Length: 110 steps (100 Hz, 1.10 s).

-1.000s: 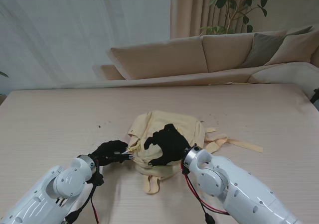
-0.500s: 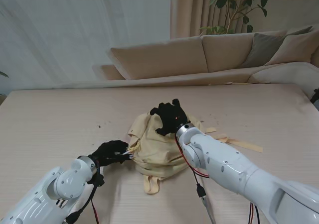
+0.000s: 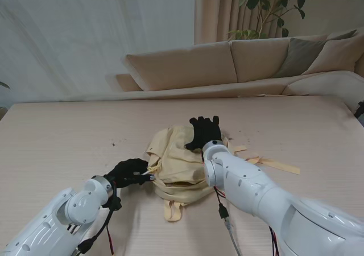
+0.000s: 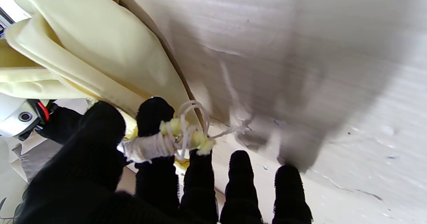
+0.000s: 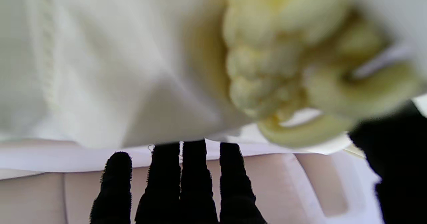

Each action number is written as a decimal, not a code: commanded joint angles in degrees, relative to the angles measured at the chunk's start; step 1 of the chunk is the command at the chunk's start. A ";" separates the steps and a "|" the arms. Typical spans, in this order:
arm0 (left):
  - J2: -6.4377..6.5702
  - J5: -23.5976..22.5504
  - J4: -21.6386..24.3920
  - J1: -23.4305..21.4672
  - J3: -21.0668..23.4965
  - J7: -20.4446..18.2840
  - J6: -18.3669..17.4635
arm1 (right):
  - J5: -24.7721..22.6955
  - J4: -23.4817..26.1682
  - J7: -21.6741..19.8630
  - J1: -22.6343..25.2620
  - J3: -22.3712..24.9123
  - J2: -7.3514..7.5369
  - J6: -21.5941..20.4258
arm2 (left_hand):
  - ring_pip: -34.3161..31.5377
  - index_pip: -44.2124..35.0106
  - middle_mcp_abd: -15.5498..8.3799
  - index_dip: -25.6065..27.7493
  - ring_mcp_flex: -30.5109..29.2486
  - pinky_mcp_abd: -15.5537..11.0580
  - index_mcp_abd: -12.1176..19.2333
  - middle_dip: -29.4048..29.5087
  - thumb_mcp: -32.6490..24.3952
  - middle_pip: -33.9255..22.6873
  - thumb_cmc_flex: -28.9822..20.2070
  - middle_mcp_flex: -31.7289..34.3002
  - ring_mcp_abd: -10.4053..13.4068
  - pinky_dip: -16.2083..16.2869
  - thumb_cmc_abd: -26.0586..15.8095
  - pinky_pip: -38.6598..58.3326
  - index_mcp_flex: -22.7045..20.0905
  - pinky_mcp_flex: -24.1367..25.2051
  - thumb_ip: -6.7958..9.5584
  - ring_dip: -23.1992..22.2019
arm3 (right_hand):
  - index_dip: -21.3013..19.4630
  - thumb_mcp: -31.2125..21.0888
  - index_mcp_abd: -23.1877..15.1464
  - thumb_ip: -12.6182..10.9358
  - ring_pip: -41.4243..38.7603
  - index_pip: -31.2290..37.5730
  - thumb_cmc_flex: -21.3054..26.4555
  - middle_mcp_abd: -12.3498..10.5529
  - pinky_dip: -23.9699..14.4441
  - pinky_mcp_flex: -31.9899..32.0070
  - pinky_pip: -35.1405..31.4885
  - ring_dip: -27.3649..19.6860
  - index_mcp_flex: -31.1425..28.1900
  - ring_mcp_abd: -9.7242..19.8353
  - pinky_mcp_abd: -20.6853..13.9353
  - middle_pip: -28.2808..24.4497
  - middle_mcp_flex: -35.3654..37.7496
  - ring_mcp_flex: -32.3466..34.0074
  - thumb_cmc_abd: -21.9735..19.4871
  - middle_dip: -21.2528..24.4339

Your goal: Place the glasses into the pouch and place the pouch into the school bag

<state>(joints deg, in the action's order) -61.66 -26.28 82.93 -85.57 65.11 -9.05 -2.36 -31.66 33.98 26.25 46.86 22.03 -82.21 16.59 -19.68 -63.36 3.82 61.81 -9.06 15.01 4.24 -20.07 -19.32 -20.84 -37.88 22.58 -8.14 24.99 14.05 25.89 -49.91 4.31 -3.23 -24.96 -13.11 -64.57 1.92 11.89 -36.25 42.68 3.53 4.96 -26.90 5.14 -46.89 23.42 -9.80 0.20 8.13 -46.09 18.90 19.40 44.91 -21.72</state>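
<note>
Left robot hand (image 3: 129,171): one, black-gloved, low on the worktop (image 3: 62,136) at the left edge of the school bag (image 3: 176,162). Thumb and fingers (image 4: 155,117) pinched together on a small knotted pull of white and yellow cord (image 4: 166,140); the remaining fingertips rest out straight beside it.

Right robot hand (image 3: 203,132): one, black-gloved, over the far side of the bag, palm down, fingers spread and pointing away from me. Right wrist view: four fingers straight with nothing between them; bag cloth and a knotted yellow strap (image 5: 267,74) lie close, blurred. Contact with the bag cannot be told.

School bag: one, pale yellow cloth, crumpled in a heap at mid-worktop. Two loose straps (image 3: 273,164) trail out flat to its right; one loop (image 3: 172,210) lies on the side nearer to me.

Contents of bag: not visible. Pouch and glasses: cannot be made out in any view.
</note>
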 commanded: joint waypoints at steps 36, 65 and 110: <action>-0.67 1.69 -2.79 2.72 -2.34 -0.94 -1.45 | 1.97 -12.94 7.64 -0.96 -1.86 -5.08 -1.46 | -1.04 -0.95 -0.78 1.55 -1.20 0.31 1.18 -0.96 -1.50 -0.61 2.04 0.38 0.02 -0.64 -0.58 2.91 -1.70 -0.13 -0.23 -0.94 | -4.63 -9.93 -16.64 7.90 -16.20 23.49 27.52 -0.18 2.96 -4.62 -22.25 4.68 -44.89 -2.85 4.84 -13.63 47.68 29.53 7.17 -10.55; -1.30 5.76 -7.86 9.37 -4.56 -1.82 -4.52 | 0.44 -8.76 17.72 3.31 6.66 -2.06 4.80 | -1.69 -1.06 -0.68 1.55 -1.86 0.27 0.95 -1.08 -1.94 -0.90 2.23 0.84 -0.26 -0.14 -0.18 5.57 -1.90 -0.32 -0.28 -1.17 | -9.10 -14.38 -13.07 9.06 -18.46 21.58 27.90 4.80 3.34 -5.95 -23.53 4.14 -50.91 -5.76 6.55 -13.92 51.79 33.08 10.33 -15.97; -3.62 12.11 -20.45 20.01 -11.78 -1.03 -10.13 | -13.04 24.44 8.18 22.96 26.58 10.27 20.00 | -2.67 -1.27 -0.61 1.30 -1.99 0.28 1.03 -1.31 -3.67 -1.36 3.27 0.95 -0.50 -0.61 0.37 9.33 -1.88 -0.07 -0.72 -1.55 | -6.45 -4.98 -6.73 7.96 -18.43 16.83 25.61 7.14 3.66 -4.24 -23.65 4.54 -45.77 -8.36 5.29 -11.97 46.50 28.89 4.62 -14.04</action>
<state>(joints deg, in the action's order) -64.71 -14.48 62.83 -65.88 53.36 -9.18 -11.93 -44.29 57.24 36.16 67.87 48.90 -73.72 35.17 -21.11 -63.10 3.81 62.31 -10.44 14.77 4.28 -20.62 -21.15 -21.32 -36.51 22.67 -8.30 25.13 14.22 32.88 -49.91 3.49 -3.23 -25.63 -19.49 -69.59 -4.26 21.80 -54.48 57.06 27.02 9.15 -23.94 -0.69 -69.51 27.90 -55.32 -8.63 13.80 -54.70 66.11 50.17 52.20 -34.43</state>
